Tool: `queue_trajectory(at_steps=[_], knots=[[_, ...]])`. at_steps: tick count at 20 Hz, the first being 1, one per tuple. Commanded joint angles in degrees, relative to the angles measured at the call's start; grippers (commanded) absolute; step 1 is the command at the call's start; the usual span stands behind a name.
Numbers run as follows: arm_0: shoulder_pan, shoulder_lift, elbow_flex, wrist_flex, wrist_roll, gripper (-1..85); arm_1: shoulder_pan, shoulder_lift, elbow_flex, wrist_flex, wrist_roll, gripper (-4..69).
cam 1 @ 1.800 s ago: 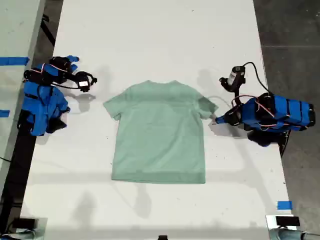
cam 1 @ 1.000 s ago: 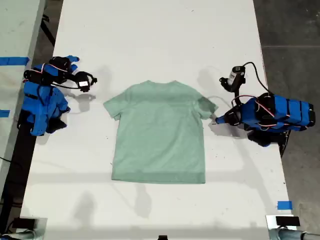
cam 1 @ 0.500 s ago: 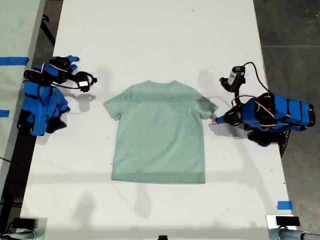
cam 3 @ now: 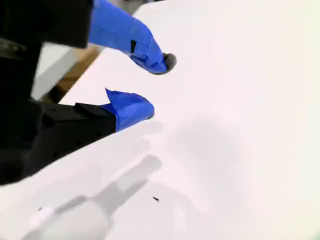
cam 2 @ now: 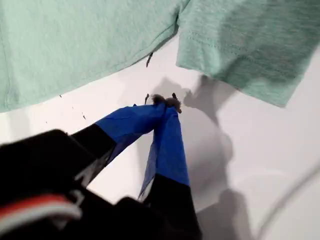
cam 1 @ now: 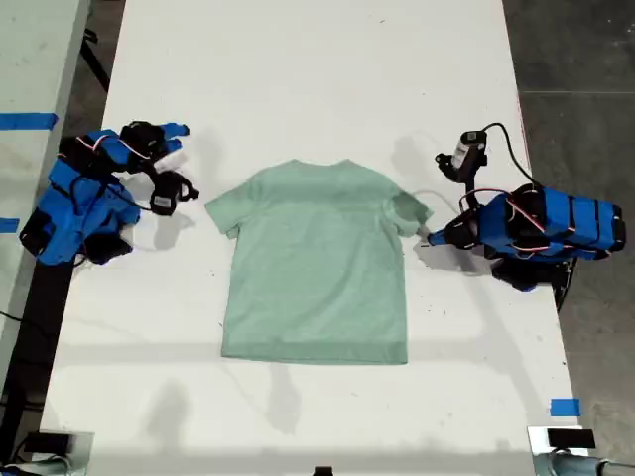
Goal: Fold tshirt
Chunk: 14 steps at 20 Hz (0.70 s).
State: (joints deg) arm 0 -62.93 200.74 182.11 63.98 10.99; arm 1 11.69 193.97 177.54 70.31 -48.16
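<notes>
Tshirt: the plain mint-green short-sleeved cloth tshirt [cam 1: 316,261] is spread flat, unfolded, on the white counter [cam 1: 308,79].
First end effector [cam 2: 165,102]: closed, empty, just beside a sleeve.
Second end effector [cam 3: 152,87]: parted, empty.

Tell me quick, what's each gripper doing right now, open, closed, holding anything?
My first gripper: closed, empty, tips just off the tshirt sleeve.
My second gripper: open, holding nothing, over the bare table.
</notes>
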Motion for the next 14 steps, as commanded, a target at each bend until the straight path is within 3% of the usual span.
queue_trajectory(at_steps=[1,4,7,11,14], knots=[[23.47,5.62,0.26,-1.85,5.10,12.0,0.26,5.80,-2.64,3.78,-0.35,-1.7],[39.64,5.62,0.26,-1.85,4.83,11.5,0.26,5.80,-2.64,3.78,-0.35,-1.7],[45.62,5.62,0.26,-1.85,5.27,9.7,0.26,5.80,-2.64,3.78,-0.35,-1.7],[53.17,5.62,0.26,-2.72,5.45,0.1,0.26,5.80,-2.64,3.78,-0.35,-1.7],[58.27,5.62,0.18,-3.08,3.60,0.1,0.26,5.80,-2.64,3.78,-0.35,-1.7]])
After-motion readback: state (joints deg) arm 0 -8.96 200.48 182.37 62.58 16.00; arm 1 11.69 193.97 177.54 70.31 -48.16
